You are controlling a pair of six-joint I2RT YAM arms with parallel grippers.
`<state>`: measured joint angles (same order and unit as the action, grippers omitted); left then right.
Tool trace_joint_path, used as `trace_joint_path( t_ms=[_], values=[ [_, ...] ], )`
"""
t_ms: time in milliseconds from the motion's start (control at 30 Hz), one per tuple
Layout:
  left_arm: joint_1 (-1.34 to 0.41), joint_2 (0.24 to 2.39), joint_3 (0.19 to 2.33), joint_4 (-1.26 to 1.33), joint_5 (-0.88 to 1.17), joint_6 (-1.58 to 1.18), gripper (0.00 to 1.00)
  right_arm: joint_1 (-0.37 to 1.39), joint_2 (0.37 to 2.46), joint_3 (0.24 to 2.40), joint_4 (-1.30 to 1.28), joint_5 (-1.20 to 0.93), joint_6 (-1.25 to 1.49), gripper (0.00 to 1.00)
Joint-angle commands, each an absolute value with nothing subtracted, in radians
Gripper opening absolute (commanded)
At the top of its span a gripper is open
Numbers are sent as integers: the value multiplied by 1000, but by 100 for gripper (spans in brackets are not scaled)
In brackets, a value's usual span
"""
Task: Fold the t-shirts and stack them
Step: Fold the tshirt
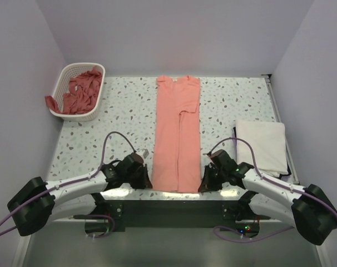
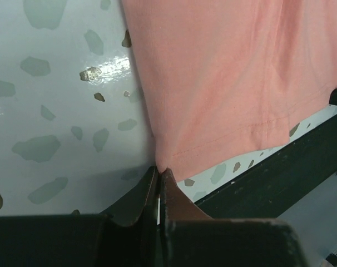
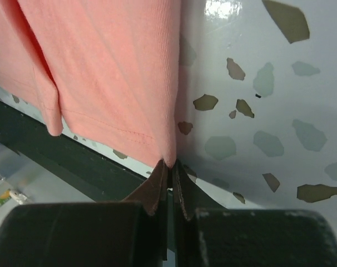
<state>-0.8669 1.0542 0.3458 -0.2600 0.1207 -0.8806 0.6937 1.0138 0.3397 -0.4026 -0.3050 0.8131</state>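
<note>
— What sort of place do we have here?

— We take it for a robotics lab, a closed test booth. Plain pale walls [image 1: 174, 33] box in a speckled counter [image 1: 124, 105] on three sides.

— What else do we go by?

— The left arm [image 1: 74, 189] and the right arm [image 1: 268, 186] are bolted to a dark rail [image 1: 168, 208] at the counter's near edge. Lilac cables [image 1: 108, 136] loop loose above them, and small lights [image 1: 245, 228] glow by the right base.

— And the laundry?

— It is the only homely thing we see: a salmon-pink t-shirt [image 1: 178, 133] laid flat, a folded white t-shirt [image 1: 261, 146], and a white lattice basket [image 1: 74, 115] holding more pink t-shirts [image 1: 82, 92].
</note>
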Motion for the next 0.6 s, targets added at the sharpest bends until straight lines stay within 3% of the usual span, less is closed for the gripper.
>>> trace_joint_path(
  t_ms=[0,100,133,267,400,567],
  values=[
    [-876,1051,299,-244,147,-919,0,698,1005,310,-403,-339,833,0],
    [-876,1025,310,-258,155,-910,1,698,991,325,-426,-350,819,6],
    [-877,1017,316,-268,150,-899,9,698,977,333,-436,-353,815,18],
    [-876,993,354,-340,138,-862,28,698,937,388,-541,-336,792,38],
    [-874,948,411,-396,134,-833,43,696,888,429,-617,-302,808,40],
    [-859,946,515,-410,74,-787,43,696,870,474,-606,-265,827,40]
  ],
)
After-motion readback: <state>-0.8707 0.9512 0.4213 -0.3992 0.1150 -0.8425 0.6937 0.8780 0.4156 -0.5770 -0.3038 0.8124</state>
